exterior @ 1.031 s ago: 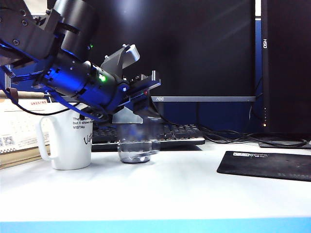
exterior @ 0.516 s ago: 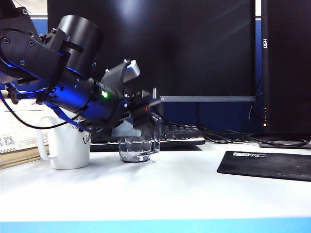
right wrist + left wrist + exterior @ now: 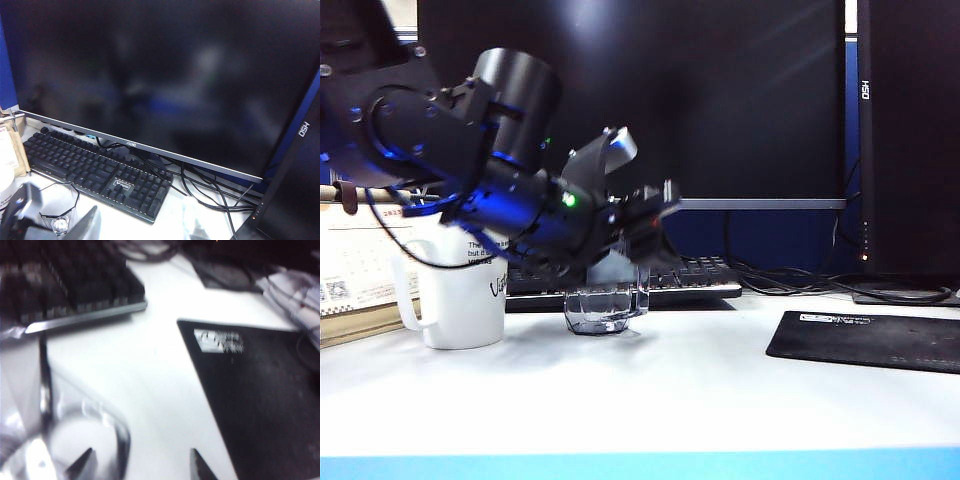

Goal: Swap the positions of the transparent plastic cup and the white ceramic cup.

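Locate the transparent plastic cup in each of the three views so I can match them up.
Exterior: transparent plastic cup stands left of centre, under the left gripper, beside the white ceramic cup.
Left wrist: blurred, lower corner.
Right wrist: small, near the bottom edge.
Shared landmark: black keyboard.

The monitor (image 3: 720, 100) bears "AOC" on its lower bezel. The second monitor (image 3: 910, 140) shows "HSO" printed vertically on its edge. The white ceramic cup (image 3: 460, 295) carries small black text, only partly legible, including "but it shows". The label on the black mat (image 3: 865, 340) is too small to read.
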